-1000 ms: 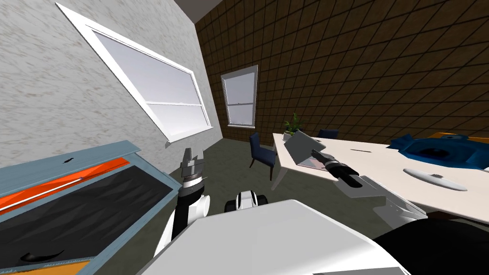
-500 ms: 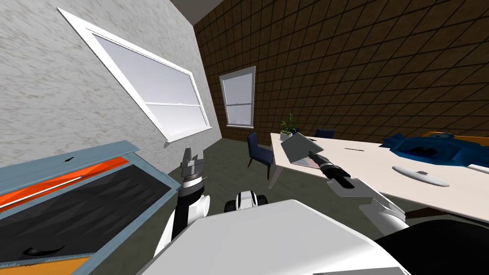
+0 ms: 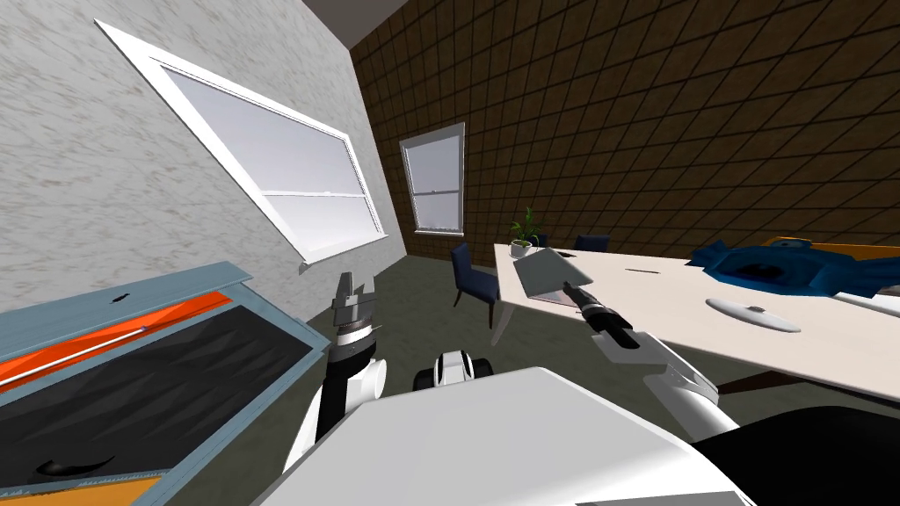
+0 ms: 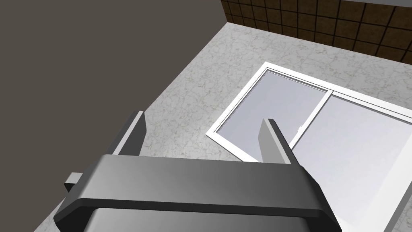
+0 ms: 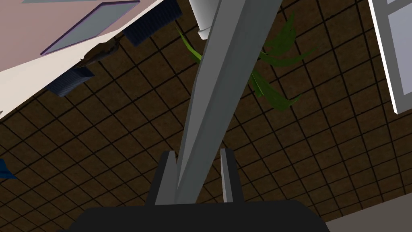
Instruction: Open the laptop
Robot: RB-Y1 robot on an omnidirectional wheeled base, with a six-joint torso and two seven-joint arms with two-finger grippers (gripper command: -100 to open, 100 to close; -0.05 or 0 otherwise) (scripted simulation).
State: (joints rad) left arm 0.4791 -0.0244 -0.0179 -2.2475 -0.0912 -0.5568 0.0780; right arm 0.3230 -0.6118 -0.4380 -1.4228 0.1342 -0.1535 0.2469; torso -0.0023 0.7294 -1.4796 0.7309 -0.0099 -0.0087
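Note:
On the near corner of the white table [image 3: 677, 303] stands the grey laptop [image 3: 545, 271], its lid lifted partway off the base. My right gripper [image 3: 569, 285] reaches out to the lid's free edge. In the right wrist view the gripper [image 5: 198, 161] is shut on the lid [image 5: 225, 72], a grey slab running away between its fingers, and the base with its touchpad [image 5: 92, 20] lies off to one side. My left gripper [image 3: 353, 283] points upward beside my chest, away from the table, and stands open [image 4: 201, 129] with nothing between its fingers.
A potted plant [image 3: 524, 230] stands just behind the laptop. A blue bulky object [image 3: 773, 268] and a white oval object [image 3: 751, 314] lie further right on the table. Blue chairs [image 3: 470, 274] flank the table's end. A blue-grey open cabinet [image 3: 132, 369] is at my left.
My view has turned a little, so the table sits further left in the picture. The right arm has stretched further out, still holding the lid. The left arm has not moved.

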